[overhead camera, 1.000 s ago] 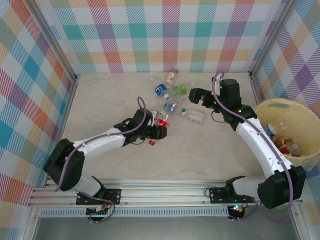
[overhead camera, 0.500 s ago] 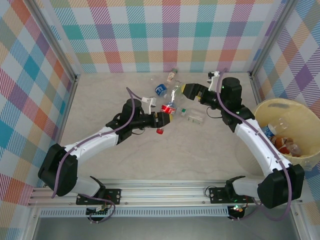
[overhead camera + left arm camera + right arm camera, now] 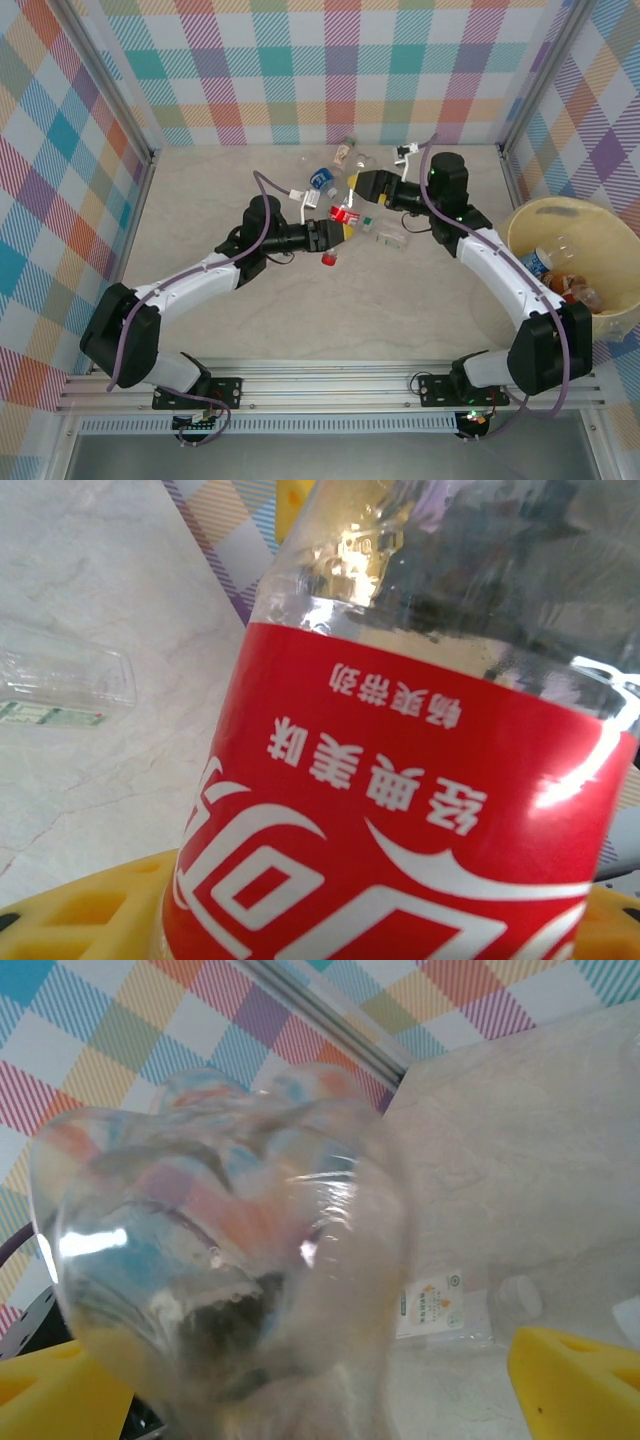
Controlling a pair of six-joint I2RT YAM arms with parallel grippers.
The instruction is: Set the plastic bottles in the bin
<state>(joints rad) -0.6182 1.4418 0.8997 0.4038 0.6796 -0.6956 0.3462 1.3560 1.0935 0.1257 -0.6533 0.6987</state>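
At centre, left gripper point(image 3: 334, 233) still clamps the red bottle point(image 3: 343, 213), now shifted toward 12 o'clock; right gripper point(image 3: 354, 188), jaws spread, now straddles its base.

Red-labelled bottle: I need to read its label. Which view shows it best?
Left wrist: the red-labelled bottle is close up, white lettering sharp. Top external shows it small in the left claw. Right wrist has a clear bottle base, maybe the same one.
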